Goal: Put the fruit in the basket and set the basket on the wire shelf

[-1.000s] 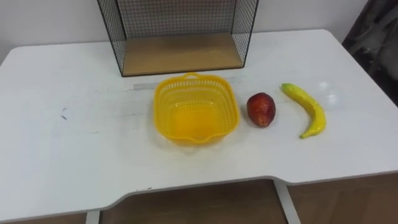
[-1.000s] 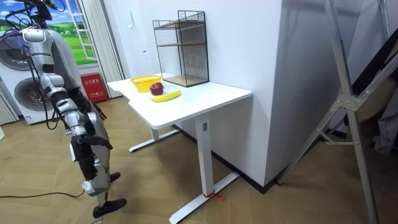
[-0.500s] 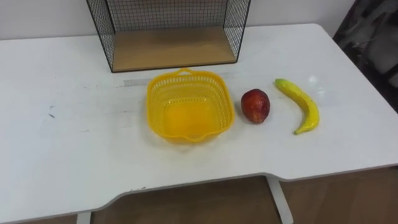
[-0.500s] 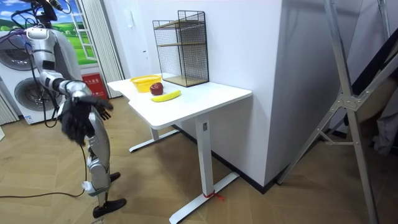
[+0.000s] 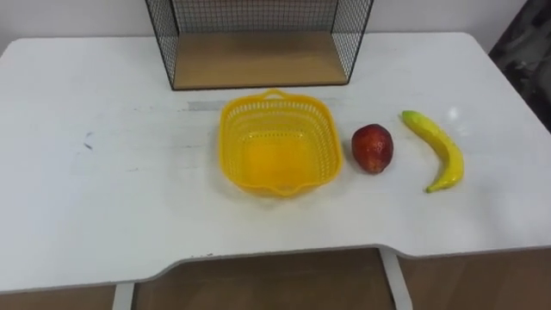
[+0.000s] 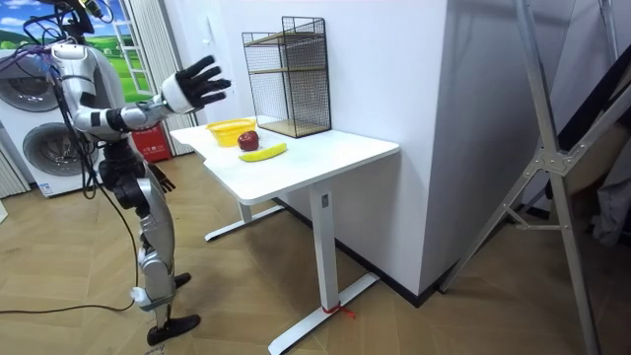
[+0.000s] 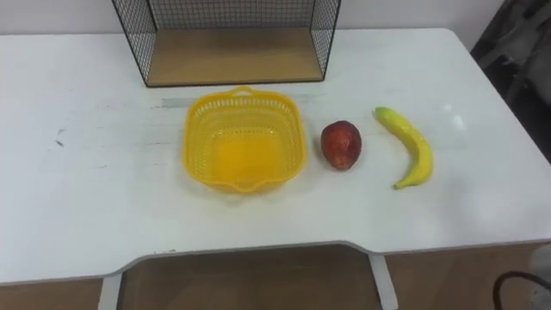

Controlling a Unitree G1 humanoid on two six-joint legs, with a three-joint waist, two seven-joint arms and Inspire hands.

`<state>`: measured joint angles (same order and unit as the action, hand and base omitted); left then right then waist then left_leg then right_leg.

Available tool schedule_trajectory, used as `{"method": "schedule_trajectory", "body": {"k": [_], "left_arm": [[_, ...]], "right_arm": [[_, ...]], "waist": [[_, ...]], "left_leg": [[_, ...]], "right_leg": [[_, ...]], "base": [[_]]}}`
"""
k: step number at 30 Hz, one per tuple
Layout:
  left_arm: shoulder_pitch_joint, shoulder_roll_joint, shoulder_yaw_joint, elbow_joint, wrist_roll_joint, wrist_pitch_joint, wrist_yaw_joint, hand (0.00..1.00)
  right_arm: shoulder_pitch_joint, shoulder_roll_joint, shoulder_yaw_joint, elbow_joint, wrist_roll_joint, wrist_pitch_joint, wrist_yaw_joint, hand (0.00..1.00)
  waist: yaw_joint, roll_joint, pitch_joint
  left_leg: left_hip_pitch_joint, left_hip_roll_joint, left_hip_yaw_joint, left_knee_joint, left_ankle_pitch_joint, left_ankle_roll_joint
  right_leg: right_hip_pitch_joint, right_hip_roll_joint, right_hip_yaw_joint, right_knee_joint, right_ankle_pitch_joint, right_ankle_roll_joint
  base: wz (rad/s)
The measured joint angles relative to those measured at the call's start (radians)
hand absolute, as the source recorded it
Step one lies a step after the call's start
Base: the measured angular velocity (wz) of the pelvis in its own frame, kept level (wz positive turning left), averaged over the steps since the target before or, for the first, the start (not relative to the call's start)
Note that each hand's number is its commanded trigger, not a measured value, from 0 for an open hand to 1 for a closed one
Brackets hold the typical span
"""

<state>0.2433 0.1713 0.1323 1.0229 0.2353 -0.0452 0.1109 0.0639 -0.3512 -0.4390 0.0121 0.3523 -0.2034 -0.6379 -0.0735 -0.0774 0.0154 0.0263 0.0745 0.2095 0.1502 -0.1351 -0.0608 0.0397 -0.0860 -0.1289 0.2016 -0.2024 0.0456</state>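
An empty yellow basket (image 5: 277, 146) sits mid-table, just in front of the black wire shelf (image 5: 258, 58) with its wooden bottom board. A red apple (image 5: 372, 148) lies right of the basket, and a yellow banana (image 5: 436, 149) lies further right. In the room view I stand at the long front side of the white table (image 6: 325, 153). My right hand (image 6: 193, 86) is raised toward the table, open with fingers spread, holding nothing. My left hand (image 6: 161, 181) hangs low by my hip on the far side, mostly hidden.
The white table (image 5: 103, 198) has bare room left of the basket and along its front edge. The shelf stands against the wall at the back. A washing machine (image 6: 39, 148) is behind me, and a metal frame (image 6: 552, 148) stands at the room view's right.
My right arm has swung up from beside my leg to shoulder height, hand spread toward the table. The eye view has shifted with my head; basket and fruit have not moved.
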Motion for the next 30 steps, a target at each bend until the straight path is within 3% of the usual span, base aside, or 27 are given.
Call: {"method": "schedule_trajectory", "body": {"k": [6,11,16,22,30], "left_arm": [[0.008,0.007,-0.006,0.0,0.014,0.001,-0.008,0.0],[0.036,0.007,-0.038,-0.001,0.023,0.005,-0.008,0.0],[0.029,0.008,-0.04,0.001,0.034,0.024,-0.009,0.0],[0.029,0.005,-0.039,0.0,0.057,0.046,-0.017,0.0],[0.02,0.005,-0.04,0.0,0.074,0.047,-0.031,0.0]], "right_arm": [[0.0,-0.001,0.071,-0.013,-0.003,0.012,0.155,0.0],[-0.005,-0.001,0.134,-0.011,-0.033,0.041,0.255,0.0],[-0.006,-0.001,0.228,0.029,-0.13,0.076,0.428,0.0],[-0.006,-0.001,0.233,0.056,-0.174,0.109,0.554,0.0],[-0.007,-0.001,0.233,0.055,-0.251,0.11,0.652,0.0]], "waist": [[0.025,-0.006,0.0021],[0.028,-0.011,0.0002],[0.031,-0.017,-0.0051],[0.048,-0.014,-0.0087],[0.052,-0.017,-0.0086]], "left_leg": [[0.001,0.0,-0.002,-0.002,0.0,0.0],[0.002,0.0,-0.004,-0.002,0.0,0.0],[-0.001,0.0,-0.013,-0.001,0.0,0.0],[-0.004,-0.001,-0.024,0.003,0.0,0.0],[-0.003,0.0,-0.038,0.016,0.0,0.0]], "right_leg": [[-0.001,0.0,0.001,0.0,0.0,0.0],[0.001,0.0,-0.002,-0.001,0.0,-0.001],[0.011,0.0,-0.013,-0.016,0.004,-0.002],[0.016,0.0,-0.023,-0.016,0.004,-0.002],[0.031,0.0,-0.037,-0.017,0.004,-0.002]], "base": [[0.01],[0.0],[0.04],[0.05],[0.05]]}}
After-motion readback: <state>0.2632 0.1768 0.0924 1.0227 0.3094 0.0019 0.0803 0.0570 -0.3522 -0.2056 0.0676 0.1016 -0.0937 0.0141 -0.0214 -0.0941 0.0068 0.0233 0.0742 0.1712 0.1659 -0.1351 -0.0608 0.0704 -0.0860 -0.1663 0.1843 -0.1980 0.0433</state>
